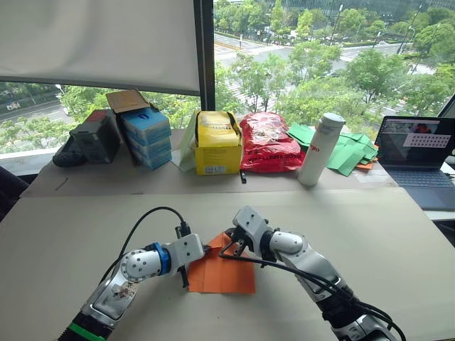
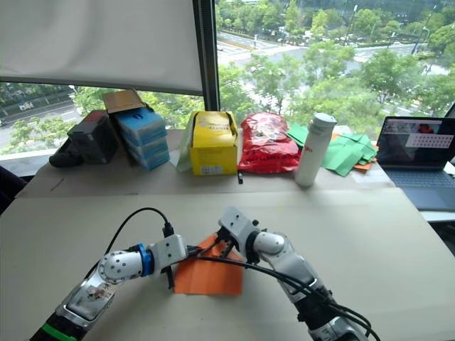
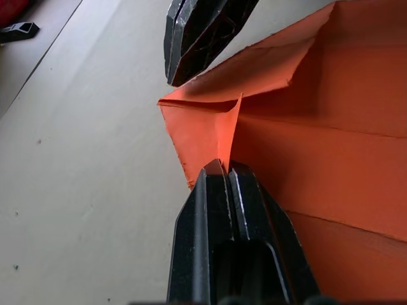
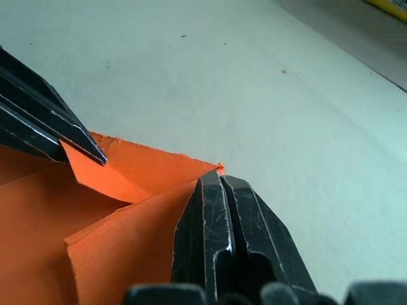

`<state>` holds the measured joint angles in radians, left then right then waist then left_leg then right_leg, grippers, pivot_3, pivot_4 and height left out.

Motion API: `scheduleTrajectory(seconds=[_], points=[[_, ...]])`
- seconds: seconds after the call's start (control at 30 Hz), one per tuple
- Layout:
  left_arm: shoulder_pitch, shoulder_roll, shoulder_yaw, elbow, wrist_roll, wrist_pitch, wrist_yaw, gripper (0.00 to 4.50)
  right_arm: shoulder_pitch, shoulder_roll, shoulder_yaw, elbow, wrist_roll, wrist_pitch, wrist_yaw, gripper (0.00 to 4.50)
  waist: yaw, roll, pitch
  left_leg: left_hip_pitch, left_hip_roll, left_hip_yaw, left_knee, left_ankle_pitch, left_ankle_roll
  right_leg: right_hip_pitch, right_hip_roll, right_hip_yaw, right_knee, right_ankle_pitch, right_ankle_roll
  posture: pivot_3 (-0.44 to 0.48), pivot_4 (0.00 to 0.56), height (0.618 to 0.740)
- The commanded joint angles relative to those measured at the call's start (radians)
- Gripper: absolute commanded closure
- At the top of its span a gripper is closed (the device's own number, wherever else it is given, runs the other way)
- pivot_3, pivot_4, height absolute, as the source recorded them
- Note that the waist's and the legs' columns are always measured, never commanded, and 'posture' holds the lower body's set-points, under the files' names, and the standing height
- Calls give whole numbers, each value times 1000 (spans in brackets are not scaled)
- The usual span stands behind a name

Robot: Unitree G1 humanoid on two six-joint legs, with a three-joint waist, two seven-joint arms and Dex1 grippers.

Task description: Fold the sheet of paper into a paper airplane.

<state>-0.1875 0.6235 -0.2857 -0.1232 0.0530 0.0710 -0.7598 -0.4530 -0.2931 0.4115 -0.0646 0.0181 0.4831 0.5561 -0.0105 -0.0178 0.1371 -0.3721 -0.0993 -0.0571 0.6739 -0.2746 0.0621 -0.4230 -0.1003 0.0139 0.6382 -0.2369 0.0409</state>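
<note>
One sheet of paper (image 1: 222, 273), bright orange and creased, flat on the pale table (image 1: 370, 234) near its front edge, at about 6 o'clock in the head views. Far edge of the sheet lifted into a small folded flap at the corner nearest the window. Two grippers meeting at that corner. Left gripper (image 3: 227, 170) clenched on the raised orange flap, pinching it between closed fingers. Right gripper (image 4: 219, 181) clamped on the neighbouring edge of the same corner, fingers pressed together over the paper. Fingertips of both close, just apart.

Bare tabletop open at 3 o'clock, 9 o'clock and 12 o'clock from the sheet, well clear up to the back row. Along the window at 12 o'clock: one yellow box (image 1: 217, 144), one red bag (image 1: 268, 142), one white bottle (image 1: 320, 150) upright, a stack of blue boxes (image 1: 146, 136), green paper pieces (image 1: 350, 150). One laptop (image 1: 419, 160) at 2 o'clock, by the table's right edge.
</note>
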Motion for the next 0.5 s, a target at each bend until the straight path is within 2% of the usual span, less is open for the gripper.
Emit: scheduleTrajectory(seconds=[0.03,0.3,0.4,0.5], points=[[6,7,-25,17,27,-6,-28,4465,-11,18,-2,18,-22,-106,1,4500,0,0,0,0,0,0,0,0,0,0,0,0,0,0,0,0,150,740],[9,8,-25,10,37,-18,-49,4465,-13,18,41,102,-82,-119,32,4500,-1,0,0,0,0,0,0,0,0,0,1,0,0,0,0,0,150,740],[17,16,-15,-8,14,-14,-75,3742,-16,14,57,119,-104,-105,50,4500,-1,0,0,0,0,0,0,0,0,0,1,0,0,0,0,0,150,740],[20,22,13,-28,-9,10,-87,2685,-19,18,55,124,-114,-80,56,4500,-2,0,0,0,1,0,0,0,0,0,1,1,0,0,0,0,150,740]])
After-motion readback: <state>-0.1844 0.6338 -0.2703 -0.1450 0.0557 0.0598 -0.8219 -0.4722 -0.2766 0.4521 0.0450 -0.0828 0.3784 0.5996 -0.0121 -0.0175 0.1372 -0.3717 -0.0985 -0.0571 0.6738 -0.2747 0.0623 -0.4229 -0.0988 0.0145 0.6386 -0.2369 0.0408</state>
